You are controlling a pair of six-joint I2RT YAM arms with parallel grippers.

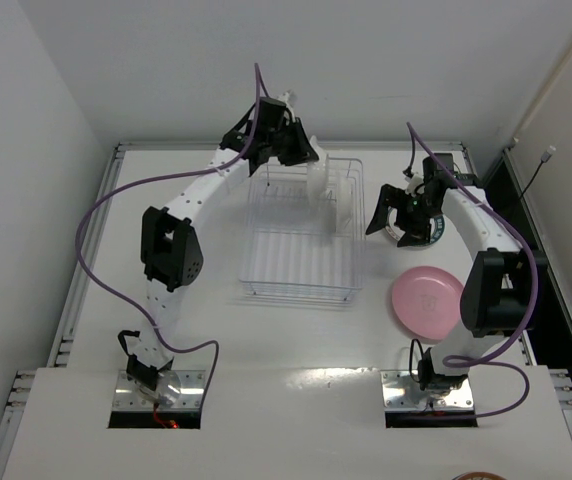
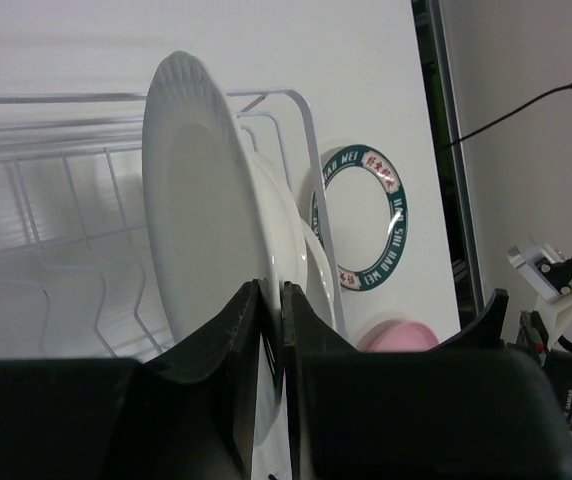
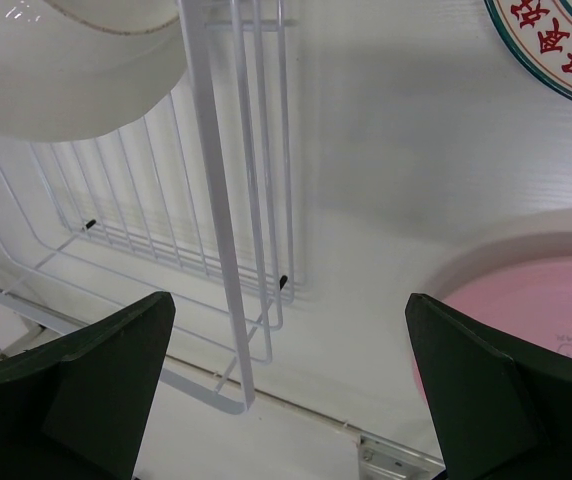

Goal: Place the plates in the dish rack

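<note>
The dish rack point(image 1: 301, 240) of thin white wire sits mid-table. A pale, glassy plate point(image 1: 324, 188) stands on edge in its far right end. My left gripper point(image 1: 309, 158) is shut on that plate's rim. In the left wrist view the upright plate point(image 2: 201, 220) fills the middle, with the left gripper point(image 2: 272, 300) pinching its edge. The teal-rimmed plate point(image 1: 434, 232) lies flat to the right of the rack, partly hidden under my right gripper point(image 1: 396, 220), which hangs open and empty. The pink plate point(image 1: 426, 303) lies flat nearer the front.
In the right wrist view the right gripper point(image 3: 291, 390) spans the rack's corner wire point(image 3: 216, 200), with the pink plate point(image 3: 526, 320) at right and the teal-rimmed plate point(image 3: 556, 50) at top right. A black frame and cable point(image 1: 526, 190) run along the table's right edge.
</note>
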